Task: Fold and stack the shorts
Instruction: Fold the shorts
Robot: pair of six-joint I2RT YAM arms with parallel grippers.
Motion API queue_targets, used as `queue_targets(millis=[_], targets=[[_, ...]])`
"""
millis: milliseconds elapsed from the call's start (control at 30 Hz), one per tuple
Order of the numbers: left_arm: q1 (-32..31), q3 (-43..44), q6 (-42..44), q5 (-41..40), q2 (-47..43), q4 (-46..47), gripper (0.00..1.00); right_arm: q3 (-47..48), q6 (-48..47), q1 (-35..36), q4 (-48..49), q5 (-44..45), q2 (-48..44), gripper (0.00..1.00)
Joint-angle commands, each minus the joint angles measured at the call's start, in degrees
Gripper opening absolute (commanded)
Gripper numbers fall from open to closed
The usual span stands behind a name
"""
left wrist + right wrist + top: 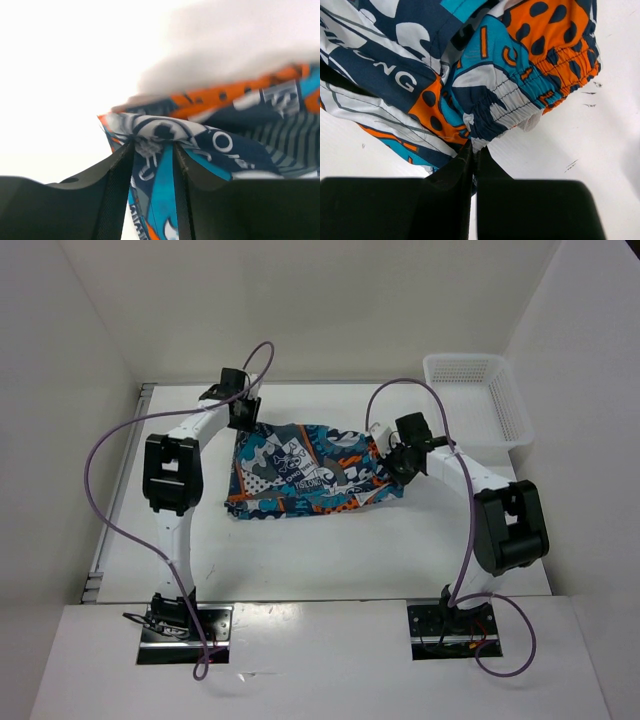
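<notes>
RISK: I reckon the limp cloth could slip the right gripper's [472, 147] thin pinch (barely an edge), skewing the fold | CLOTH: soft patchwork shorts [305, 472], teal, orange, white and black, crumpled mid white table [330, 550] | left gripper [153, 145]: jaws partway open around a bunched corner | right gripper: shut on the gathered elastic waistband [515, 107]

The top view looks steeply down from above and behind the arm bases, far enough back to take in the whole bench [330, 550], with the shorts [305, 470] near its middle. The left wrist view sits low at the shorts' far left corner, looking out along the left gripper [152, 150] — very near, the cloth blurred. The right wrist view looks down past the right gripper [474, 152] onto the shorts' right end, equally close. All three share the shorts.
</notes>
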Motion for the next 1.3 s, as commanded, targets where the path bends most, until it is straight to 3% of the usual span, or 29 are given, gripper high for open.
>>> queue_targets(millis=[0,200,267,467,600,667,767,833,1000,1133,1267], targets=[[0.17,4.89,0.19,0.33,4.41,0.19,0.44,-1.39,-1.83,0.42,-0.85,0.67,-3.80,0.00],[0.69,7.18,0.19,2.71,3.82,-0.70,0.49,-2.01,-1.83,0.42,-1.99,0.14,-3.80,0.00],[1.39,9.28,0.19,-0.26,5.73,-0.70,0.51,-2.01,-1.83,0.42,-1.99,0.14,-3.80,0.00],[4.21,26.93,0.19,-3.79,17.26,-12.64,0.46,-2.01,-1.31,0.42,-1.37,0.14,-3.27,0.00],[4.83,24.42,0.19,-1.42,12.44,-11.52,0.46,-1.48,-1.30,0.42,-1.37,-0.38,-2.75,0.00],[4.22,19.51,0.19,-0.80,5.68,-9.41,0.45,-1.48,-1.30,0.42,-1.37,-0.38,-2.75,0.00],[0.10,8.09,0.19,-2.99,-6.27,-1.16,0.45,-1.48,-0.78,0.42,-0.85,-0.38,-2.22,0.00],[-2.81,7.00,0.19,-3.00,-9.10,-1.65,0.45,-1.48,-0.78,0.42,-0.85,-0.91,-1.61,0.00],[-12.99,1.85,0.19,1.56,-10.69,-5.71,0.39,-0.43,-0.78,0.42,-0.32,-0.91,-1.08,0.00],[-16.61,-0.29,0.19,3.33,-7.97,-3.25,0.37,-0.43,-0.78,0.42,-0.32,-0.91,-1.08,0.00],[-16.62,8.28,0.19,3.86,-1.74,-2.19,0.37,-0.95,-0.78,0.42,-0.32,-0.91,-1.08,0.00]])
